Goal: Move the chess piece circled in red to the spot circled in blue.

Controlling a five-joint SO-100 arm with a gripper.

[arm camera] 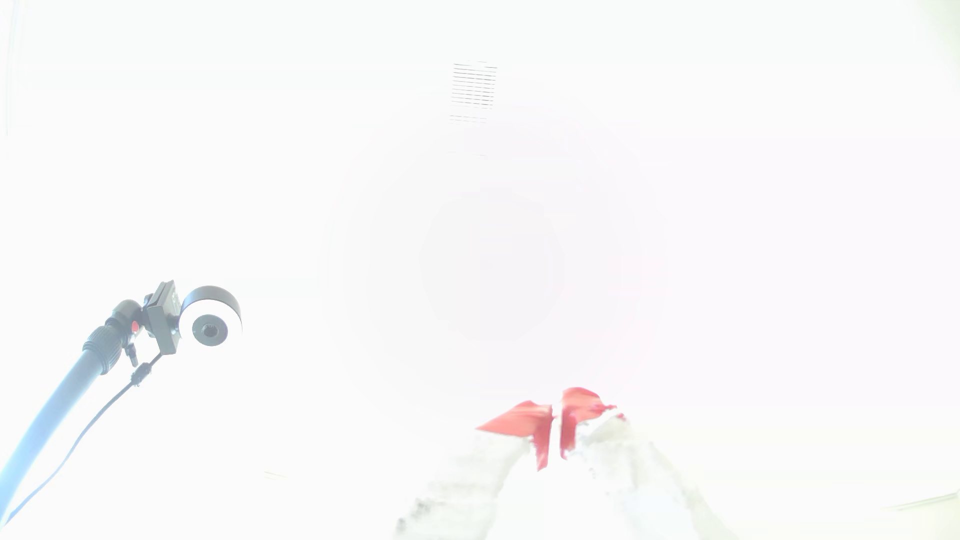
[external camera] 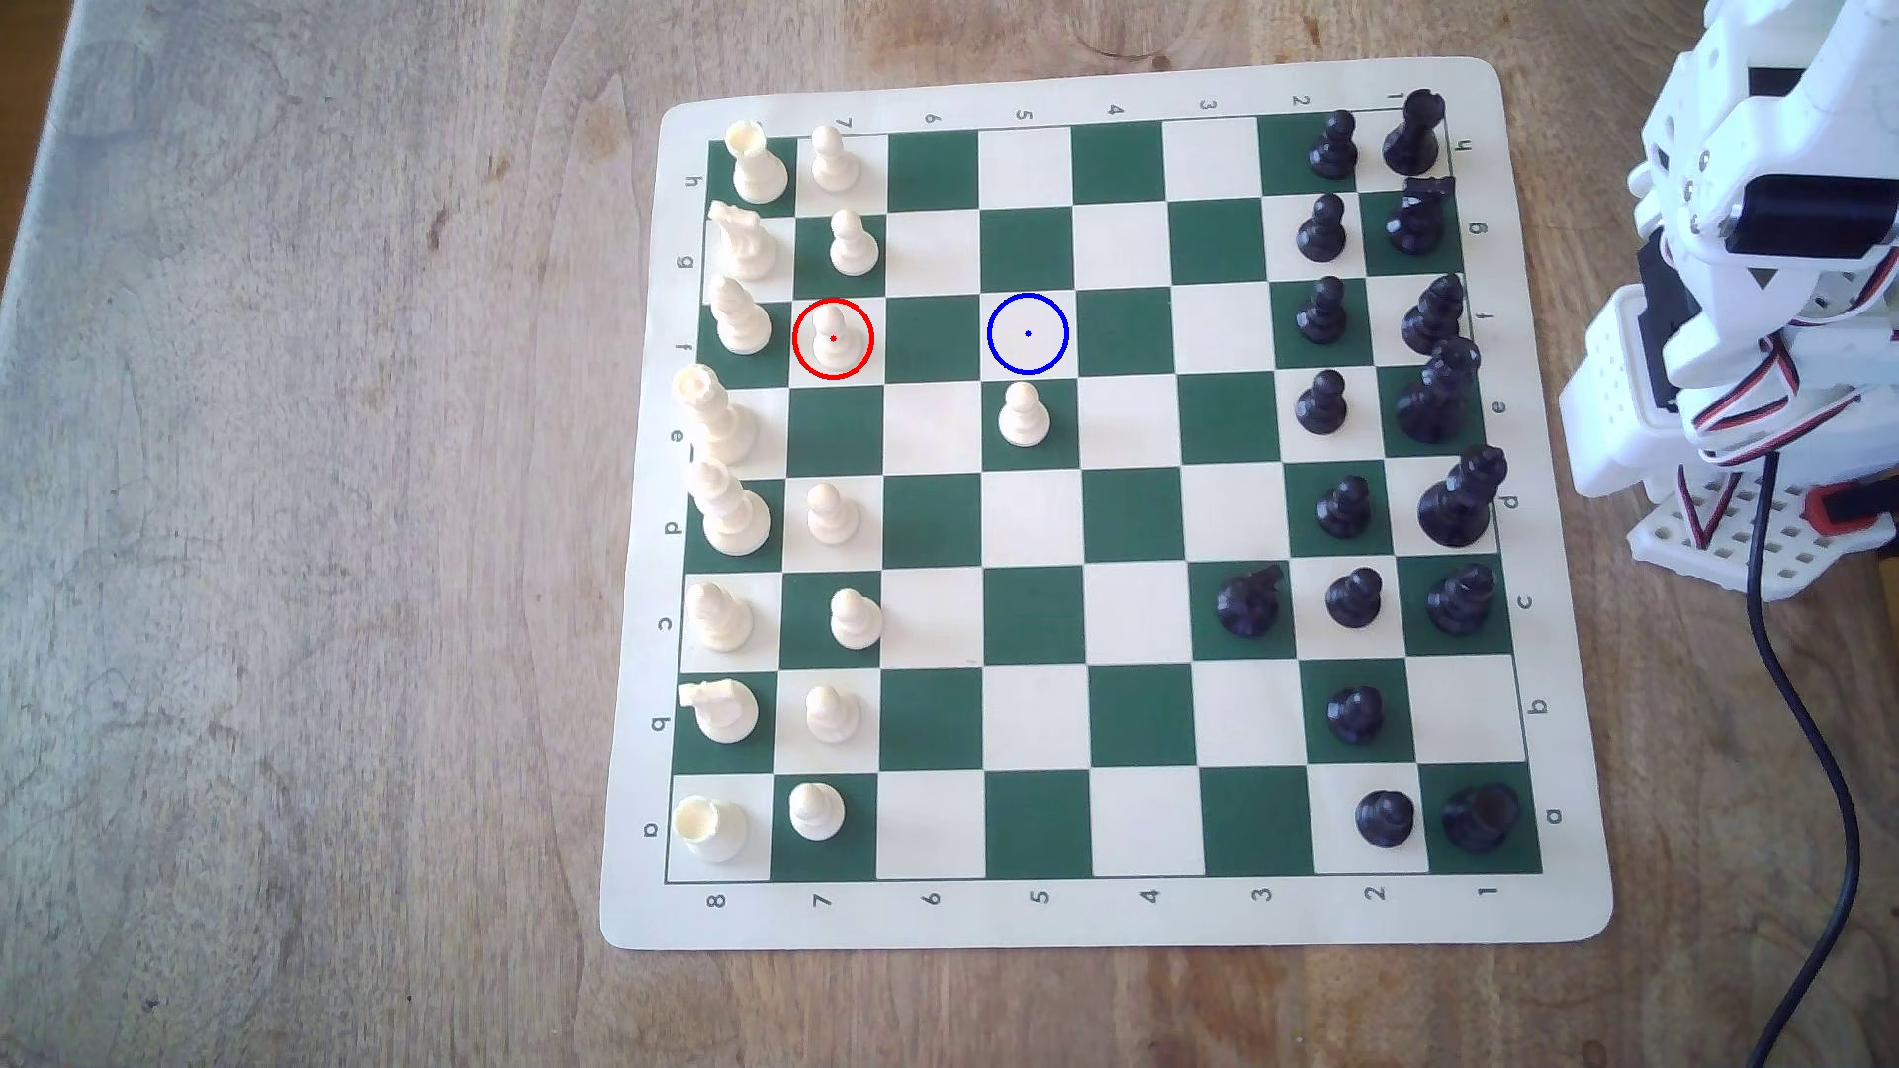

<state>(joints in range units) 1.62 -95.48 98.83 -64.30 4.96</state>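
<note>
The chess piece (external camera: pixel 832 344), a small cream pawn ringed in red, stood upright on a cream square in the column of the chess mat (external camera: pixel 1105 904) marked 7, with a taller cream bishop (external camera: pixel 740 318) just beside it toward the exterior view's left. The spot (external camera: pixel 1028 333), a cream square with a thin blue ring and a centre dot, lay two squares toward the exterior view's right in the same row, a bare green square between them. Just below the spot in that view, another cream pawn (external camera: pixel 1024 416) stood on a green square, away from its fellows. The other cream pieces lined the mat's left side in the exterior view and the black ones its right, one black knight (external camera: pixel 1249 601) standing a column forward of the black pawns. The mat lay flat on a worn wooden desk (external camera: pixel 308 513). The white arm (external camera: pixel 1747 257) stood folded up at the exterior view's right edge, off the mat, well apart from the ringed pawn. In the washed-out wrist view the hand (arm camera: pixel 556 426) pointed up at a glaring ceiling, its red-taped tips drawn close together with nothing between them, and a round camera on a gooseneck mount (arm camera: pixel 208 322) hung off to one side.
</note>
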